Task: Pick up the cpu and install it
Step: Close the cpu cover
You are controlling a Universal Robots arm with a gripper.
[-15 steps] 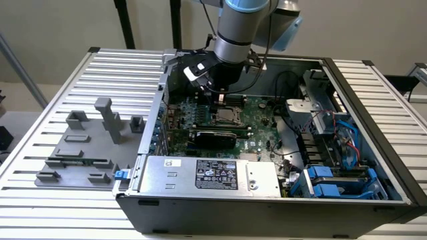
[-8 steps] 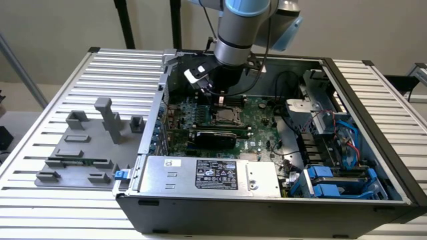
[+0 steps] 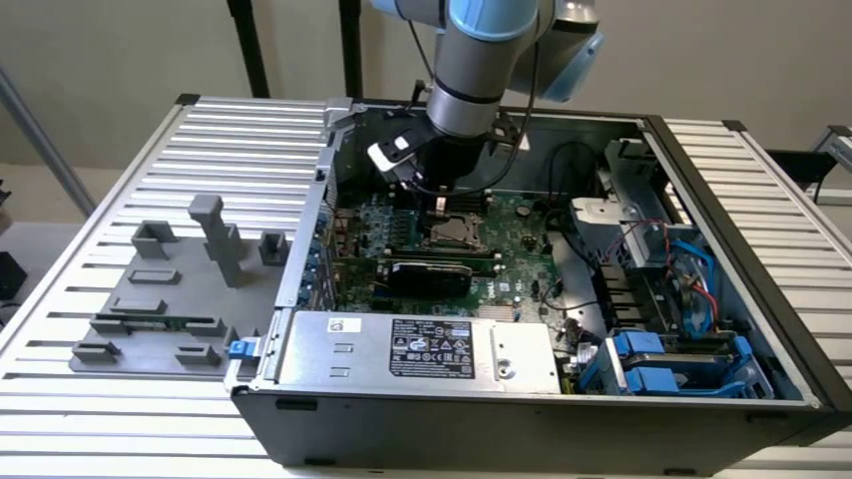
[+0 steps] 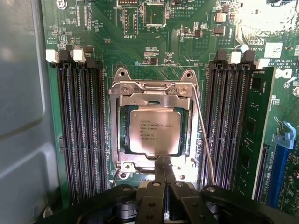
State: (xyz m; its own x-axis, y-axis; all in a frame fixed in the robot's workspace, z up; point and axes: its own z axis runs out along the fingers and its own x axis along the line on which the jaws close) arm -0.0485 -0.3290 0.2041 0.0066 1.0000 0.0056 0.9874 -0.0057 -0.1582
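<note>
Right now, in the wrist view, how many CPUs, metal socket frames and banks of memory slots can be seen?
cpu: 1
metal socket frame: 1
banks of memory slots: 2
Total: 4

The cpu (image 4: 154, 132) carries small print and the motherboard (image 4: 187, 42) white lettering, partly readable.

Plain beige wall (image 3: 120, 50) standing behind; ribbed aluminium table (image 3: 80, 419) spanning foreground; dark vertical poles (image 3: 249, 45) rising at back; even light falling.
</note>
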